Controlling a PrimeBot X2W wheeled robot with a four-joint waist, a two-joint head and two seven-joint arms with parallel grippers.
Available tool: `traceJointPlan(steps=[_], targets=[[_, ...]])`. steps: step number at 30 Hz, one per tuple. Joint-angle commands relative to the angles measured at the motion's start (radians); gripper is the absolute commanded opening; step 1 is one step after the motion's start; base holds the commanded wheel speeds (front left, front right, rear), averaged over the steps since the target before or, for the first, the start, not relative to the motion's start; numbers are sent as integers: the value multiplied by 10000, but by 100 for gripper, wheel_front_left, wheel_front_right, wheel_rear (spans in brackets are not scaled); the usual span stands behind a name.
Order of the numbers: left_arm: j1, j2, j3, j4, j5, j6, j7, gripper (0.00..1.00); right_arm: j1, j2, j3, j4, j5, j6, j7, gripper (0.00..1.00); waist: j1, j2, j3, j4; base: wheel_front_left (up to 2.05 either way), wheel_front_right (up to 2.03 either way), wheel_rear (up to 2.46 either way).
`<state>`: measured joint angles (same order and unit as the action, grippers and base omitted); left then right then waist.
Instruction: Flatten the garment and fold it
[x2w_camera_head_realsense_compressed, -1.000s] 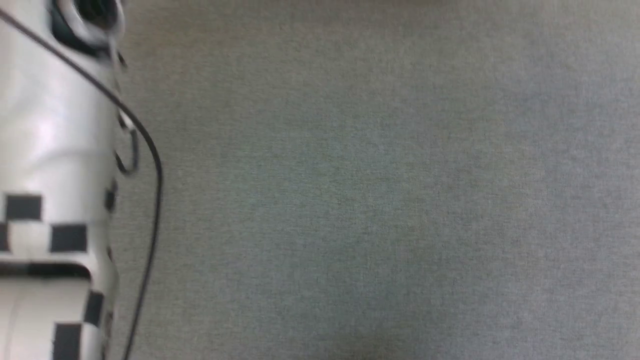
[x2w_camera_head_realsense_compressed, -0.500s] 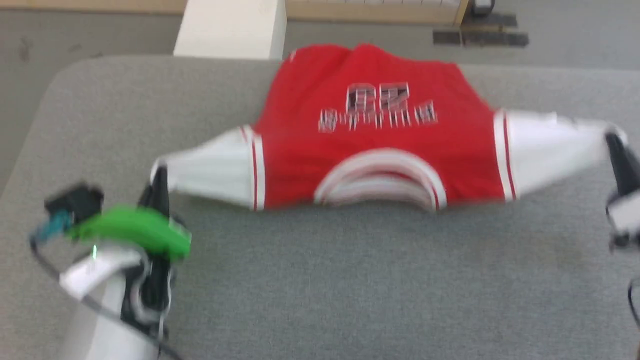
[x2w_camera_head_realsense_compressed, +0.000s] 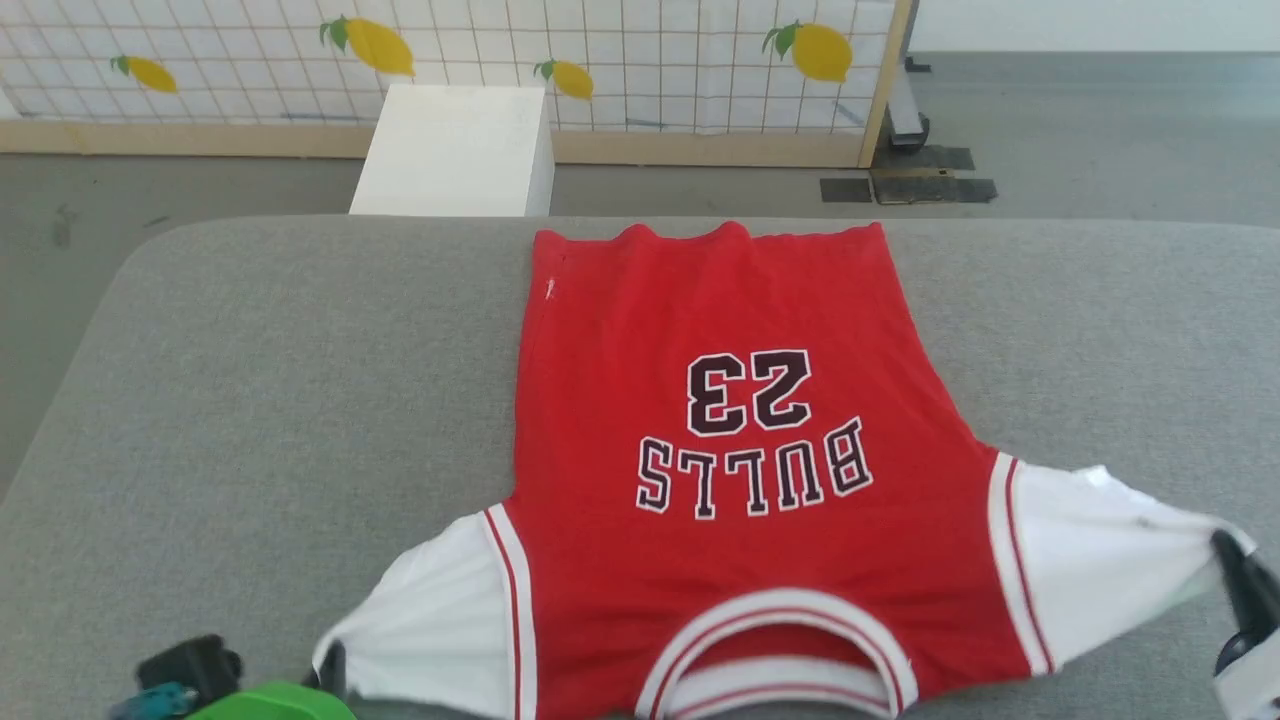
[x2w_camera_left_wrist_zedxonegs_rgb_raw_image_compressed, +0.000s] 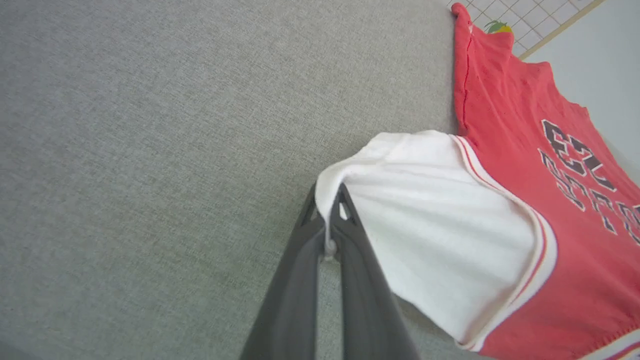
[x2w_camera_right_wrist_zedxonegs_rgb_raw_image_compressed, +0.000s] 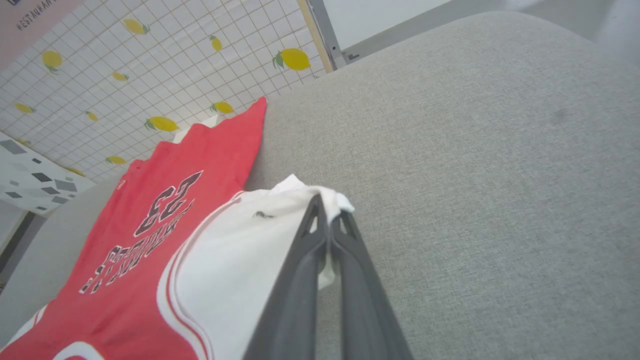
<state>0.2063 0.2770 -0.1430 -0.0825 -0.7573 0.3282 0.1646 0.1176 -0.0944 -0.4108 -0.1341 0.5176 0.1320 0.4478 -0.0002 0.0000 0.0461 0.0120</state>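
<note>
- I see the garment (x2w_camera_head_realsense_compressed: 740, 450) lying print-up in the middle of the head view on the grey padded surface (x2w_camera_head_realsense_compressed: 250, 400). Its hem is toward the top of the frame and its collar at the bottom edge, so "BULLS 23" reads upside down to me.
- My left gripper (x2w_camera_left_wrist_zedxonegs_rgb_raw_image_compressed: 327, 200), bottom centre of the left wrist view, has its jaws pressed together on the edge of a white sleeve (x2w_camera_left_wrist_zedxonegs_rgb_raw_image_compressed: 440, 225). The cloth bunches over the tips.
- My right gripper (x2w_camera_right_wrist_zedxonegs_rgb_raw_image_compressed: 327, 210), centre of the right wrist view, is likewise clamped on the edge of the other white sleeve (x2w_camera_right_wrist_zedxonegs_rgb_raw_image_compressed: 240, 260).
- In the head view the sleeves stretch toward the lower left and lower right corners. The red body is mostly flat, with a wavy hem.
- At the top of that frame, beyond the surface, are a white box (x2w_camera_head_realsense_compressed: 455, 150) and a lemon-patterned panel (x2w_camera_head_realsense_compressed: 640, 60).
</note>
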Motion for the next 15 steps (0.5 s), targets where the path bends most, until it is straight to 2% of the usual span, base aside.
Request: traceJointPlan(steps=[1, 7, 10, 15], targets=[[106, 317, -193, 97, 391, 148, 210, 0, 138, -80, 145, -164, -366, -13, 248, 0, 2, 0, -17, -50, 0, 0, 0], [-347, 770, -1310, 715, 1395, 398, 1202, 0, -35, -923, 1864, 6, -1849, -13, 2066, 0, 2, 0, 117, -161, 0, 0, 0], [-570, 770, -1509, 961, 1531, 446, 1403, 0, -376, -1458, 2779, 572, -2515, -13, 2997, 0, 2, 0, 204, -189, 0, 0, 0], [-799, 681, -1612, 1208, 1561, 425, 1378, 0, -993, -1907, 4116, 1923, -2787, -13, 4123, 0, 2, 0, 307, -141, 0, 0, 0]])
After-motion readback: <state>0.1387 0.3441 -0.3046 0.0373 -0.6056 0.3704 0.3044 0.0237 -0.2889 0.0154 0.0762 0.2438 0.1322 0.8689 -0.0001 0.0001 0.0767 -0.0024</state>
